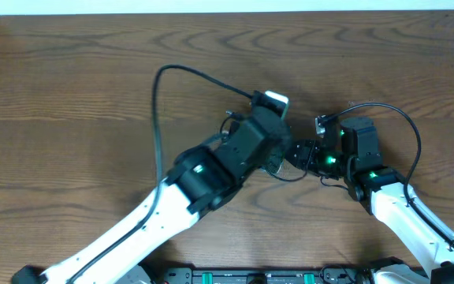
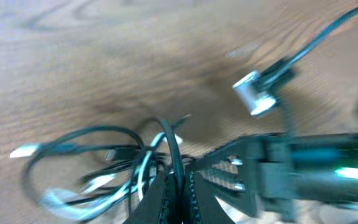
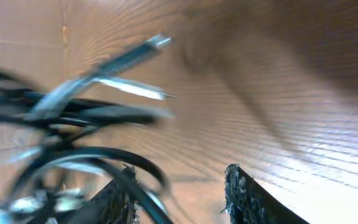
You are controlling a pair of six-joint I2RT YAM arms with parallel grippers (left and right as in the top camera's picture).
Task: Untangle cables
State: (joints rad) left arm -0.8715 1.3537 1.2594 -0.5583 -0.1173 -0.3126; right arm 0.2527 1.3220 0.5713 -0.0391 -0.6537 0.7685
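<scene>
Both arms meet mid-counter point(image 1: 69, 118), wrists nose to nose over the cables point(image 2: 124, 167) — a small knot of thin cords lying between them, mostly hidden from overhead by the left wrist. Left pincer point(image 2: 178, 179) is closed on 1 black strand that rises from its tips in a narrow loop; probably an anchor hold, so the other arm can draw loops away. Right pincer point(image 3: 179, 173) has its jaws apart with nothing clamped — 1 black cord curves just beside 1 of its fingers, so it seems placed to take a strand or to leave one; cannot tell which. Cords: slim, glossy, limp, mostly black with at least 1 pale one, in overlapping loops; flat metallic plug ends, blurred. Counter: brown wood grain, matte.
</scene>
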